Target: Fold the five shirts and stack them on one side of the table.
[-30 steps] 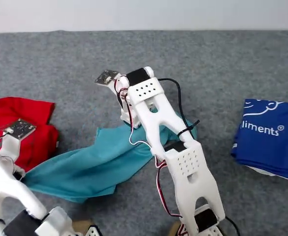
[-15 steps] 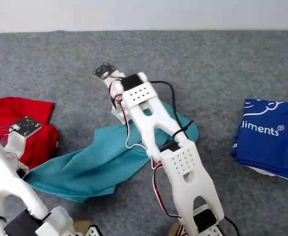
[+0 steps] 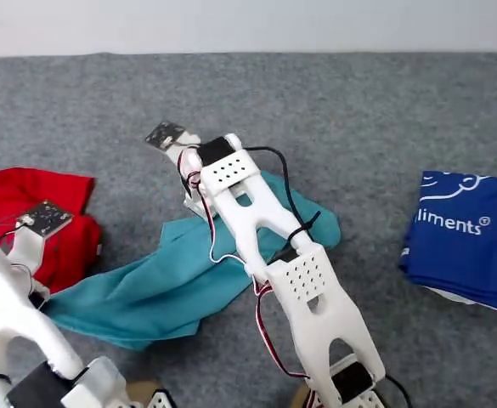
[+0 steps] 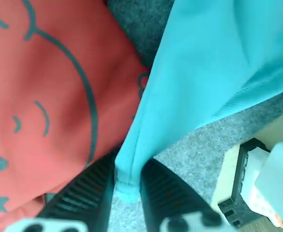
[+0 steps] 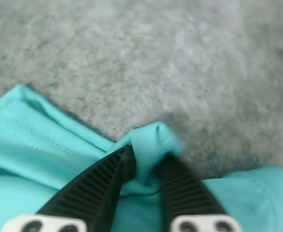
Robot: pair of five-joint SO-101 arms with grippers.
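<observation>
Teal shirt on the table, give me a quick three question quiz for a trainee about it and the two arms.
1. True or false: the right gripper is open and holds nothing.
2. Which shirt lies right beside the left gripper, apart from the one it holds? A blue, B red, C white.
3. Fill in: both grippers are shut on the ___ shirt.
Key: 1 false. 2 B, the red shirt. 3 teal, the teal shirt.

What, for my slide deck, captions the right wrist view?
Right gripper pinches a fold of the teal shirt on the grey table.
</observation>
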